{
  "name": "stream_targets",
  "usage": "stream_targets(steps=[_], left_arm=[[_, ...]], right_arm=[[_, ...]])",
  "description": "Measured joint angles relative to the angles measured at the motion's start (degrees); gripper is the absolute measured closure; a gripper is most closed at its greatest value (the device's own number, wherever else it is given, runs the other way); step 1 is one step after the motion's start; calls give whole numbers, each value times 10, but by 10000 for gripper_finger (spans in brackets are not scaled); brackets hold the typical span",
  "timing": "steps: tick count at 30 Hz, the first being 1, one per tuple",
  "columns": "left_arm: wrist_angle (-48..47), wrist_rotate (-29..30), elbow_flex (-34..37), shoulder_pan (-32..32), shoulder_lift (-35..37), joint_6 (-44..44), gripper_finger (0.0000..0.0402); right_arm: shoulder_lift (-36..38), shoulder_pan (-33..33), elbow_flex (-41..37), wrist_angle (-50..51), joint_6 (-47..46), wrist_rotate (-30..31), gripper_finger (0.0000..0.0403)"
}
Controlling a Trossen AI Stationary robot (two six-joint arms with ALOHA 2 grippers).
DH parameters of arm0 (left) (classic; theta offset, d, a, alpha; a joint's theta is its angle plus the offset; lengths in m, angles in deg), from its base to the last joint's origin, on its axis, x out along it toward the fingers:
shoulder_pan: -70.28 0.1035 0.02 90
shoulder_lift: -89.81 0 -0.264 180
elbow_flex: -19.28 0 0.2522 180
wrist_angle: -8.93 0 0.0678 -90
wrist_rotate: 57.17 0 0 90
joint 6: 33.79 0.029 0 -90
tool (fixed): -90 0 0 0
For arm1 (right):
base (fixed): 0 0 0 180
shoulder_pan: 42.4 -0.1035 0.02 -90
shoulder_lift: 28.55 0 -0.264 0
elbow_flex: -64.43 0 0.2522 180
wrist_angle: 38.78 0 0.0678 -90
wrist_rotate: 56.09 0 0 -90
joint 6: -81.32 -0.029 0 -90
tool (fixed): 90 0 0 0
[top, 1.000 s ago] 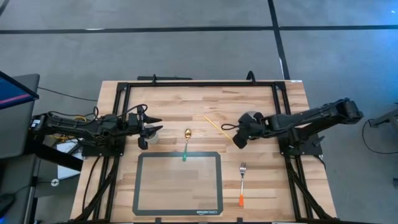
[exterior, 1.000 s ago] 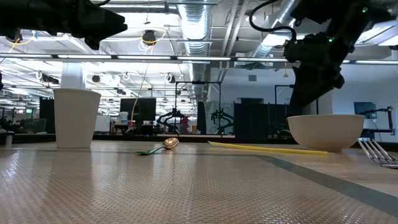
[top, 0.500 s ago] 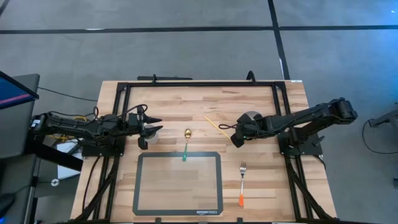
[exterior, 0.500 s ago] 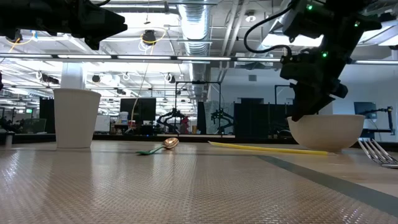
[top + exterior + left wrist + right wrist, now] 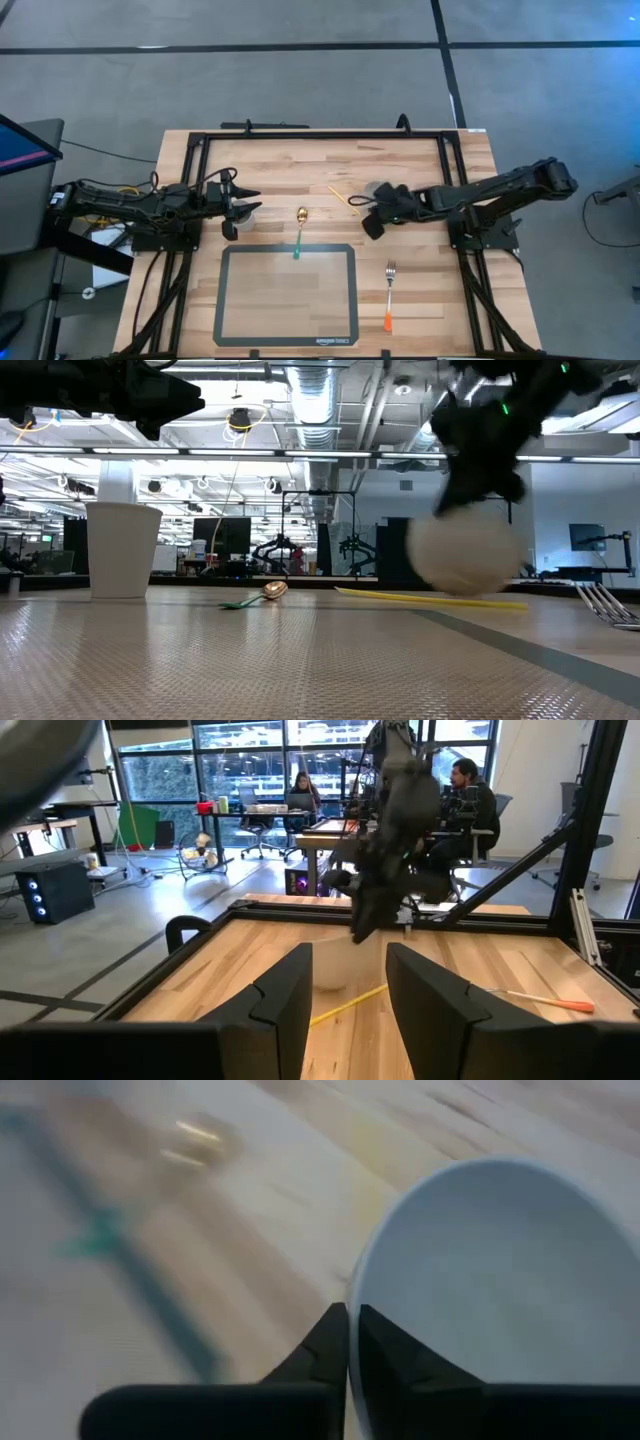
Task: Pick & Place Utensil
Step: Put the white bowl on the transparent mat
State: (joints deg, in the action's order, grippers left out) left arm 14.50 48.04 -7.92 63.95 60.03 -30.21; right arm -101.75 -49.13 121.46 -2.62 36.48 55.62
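Bowl pinched at its rim in my right hand, lifted off the desk. Left hand open over the cup. Spoon at twelve o'clock of the mat, fork at three; neither utensil placed yet.

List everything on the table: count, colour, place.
bowl: one, white, lifted off the table in the right gripper.
cup: one, white, table's left side, under the left gripper.
spoon: one, gold bowl with green handle, at the mat's far edge.
fork: one, silver with orange handle, right of the mat.
chopstick: one, yellow, beside the bowl.
mat: one, dark-bordered, table's near centre.
right gripper: shut on the bowl's rim.
left gripper: open, above the cup.
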Motion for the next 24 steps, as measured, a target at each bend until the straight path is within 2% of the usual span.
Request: stream_targets(steps=[7, 9, 12, 16, 20, 24], left_arm=[[0, 0, 0, 0, 0, 2, 271], [0, 0, 0, 0, 0, 2, 271], [0, 0, 0, 0, 0, 2, 271], [0, 0, 0, 0, 0, 2, 271], [0, 0, 0, 0, 0, 2, 271], [0, 0, 0, 0, 0, 2, 271]], right_arm=[[-51, -92, 68, -278, 296, -60, 391], [-84, -116, 94, -324, 373, -79, 395], [-151, -148, 139, -318, 449, -97, 399], [-248, -172, 221, -332, 505, -140, 393], [-346, -186, 311, -296, 537, -159, 395], [-410, -195, 407, -248, 536, -160, 399]])
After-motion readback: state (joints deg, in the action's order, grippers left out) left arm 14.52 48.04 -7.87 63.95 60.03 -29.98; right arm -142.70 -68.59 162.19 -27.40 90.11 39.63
